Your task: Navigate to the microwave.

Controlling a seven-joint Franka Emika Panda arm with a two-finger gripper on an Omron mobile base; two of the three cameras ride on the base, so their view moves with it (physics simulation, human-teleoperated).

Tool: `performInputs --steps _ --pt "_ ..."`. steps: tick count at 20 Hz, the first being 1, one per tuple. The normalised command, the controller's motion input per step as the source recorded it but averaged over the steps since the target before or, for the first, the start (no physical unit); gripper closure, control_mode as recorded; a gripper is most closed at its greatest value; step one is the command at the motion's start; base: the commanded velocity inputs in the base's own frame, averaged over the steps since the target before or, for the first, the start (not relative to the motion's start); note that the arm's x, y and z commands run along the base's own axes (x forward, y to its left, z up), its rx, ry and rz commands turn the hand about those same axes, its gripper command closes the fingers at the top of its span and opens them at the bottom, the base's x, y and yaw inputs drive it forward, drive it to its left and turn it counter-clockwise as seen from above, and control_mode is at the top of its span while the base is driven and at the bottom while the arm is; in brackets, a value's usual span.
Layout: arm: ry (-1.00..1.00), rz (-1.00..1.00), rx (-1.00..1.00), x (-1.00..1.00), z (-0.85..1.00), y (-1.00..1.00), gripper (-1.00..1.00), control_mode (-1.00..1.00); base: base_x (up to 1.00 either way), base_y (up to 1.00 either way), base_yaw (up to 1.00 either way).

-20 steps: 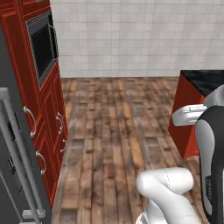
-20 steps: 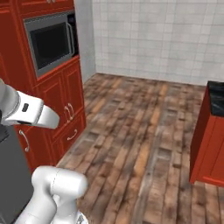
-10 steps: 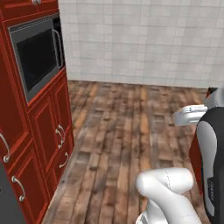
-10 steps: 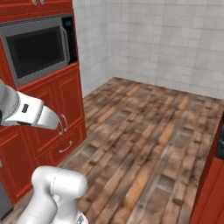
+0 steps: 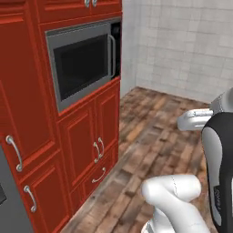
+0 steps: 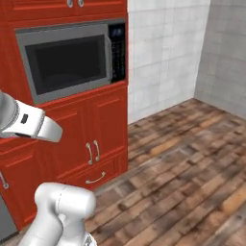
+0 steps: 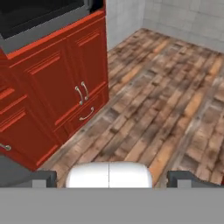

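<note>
Where red cabinetry [image 6: 96, 129] stands: one microwave [image 6: 67, 60], several doors; claw state unclear.

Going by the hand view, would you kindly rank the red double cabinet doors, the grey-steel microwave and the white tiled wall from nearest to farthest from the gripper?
From the gripper:
1. Red double cabinet doors, ahead on the left.
2. Grey-steel microwave, directly above them; nearly too close to call with the doors.
3. White tiled wall, far across the floor, at the top.
</note>
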Motion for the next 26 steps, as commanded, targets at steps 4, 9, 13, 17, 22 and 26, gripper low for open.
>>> performInputs --steps 4,9,13,17,22,26 --pt "0.00 0.00 0.00 0.00 0.00 0.00 -1.00 1.00 0.92 -0.22 0.73" --pt "0.00 0.00 0.00 0.00 0.00 0.00 -1.00 1.00 0.83 -0.28 0.73" --pt "0.00 0.00 0.00 0.00 0.00 0.00 -1.00 1.00 0.74 -0.36 0.72" --pt "0.00 0.00 0.00 0.00 0.00 0.00 -1.00 1.00 0.49 -0.56 0.66" --pt "0.00 0.00 0.00 0.00 0.00 0.00 -1.00 1.00 0.12 -0.89 0.48" --pt "0.00 0.00 0.00 0.00 0.00 0.00 -1.00 1.00 0.08 -0.95 0.20"
